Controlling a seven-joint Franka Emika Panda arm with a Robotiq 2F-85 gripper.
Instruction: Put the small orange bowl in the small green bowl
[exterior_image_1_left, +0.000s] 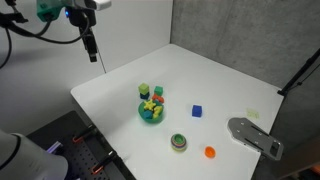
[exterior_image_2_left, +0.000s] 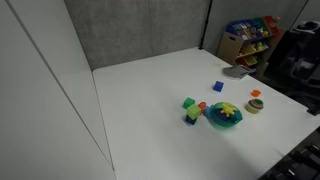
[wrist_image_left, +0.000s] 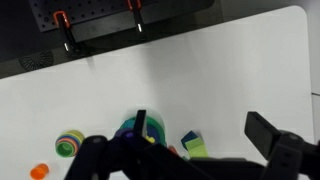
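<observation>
Above the far side of the white table (exterior_image_1_left: 120, 85), at about 10 o'clock from the things gathered on it, the gripper (exterior_image_1_left: 92, 55) hung in the air, touching nothing. In the wrist view its two dark fingers (wrist_image_left: 272, 138) stood wide apart with nothing held between them. Down near the front edge sat the small orange bowl (exterior_image_1_left: 210, 152), alone on bare tabletop. The small green bowl (exterior_image_1_left: 179, 142) was near it, at roughly 9 o'clock from the orange one, the two apart and not touching. Further back, between 10 and 11 o'clock from the green bowl, stood a teal bowl (exterior_image_1_left: 150, 110) piled with coloured blocks, and a blue cube (exterior_image_1_left: 197, 111) lay at 3 o'clock from that. A flat grey thing (exterior_image_1_left: 255, 135) lay by the table's edge, at about 2 o'clock from the orange bowl; I couldn't tell what it was.
</observation>
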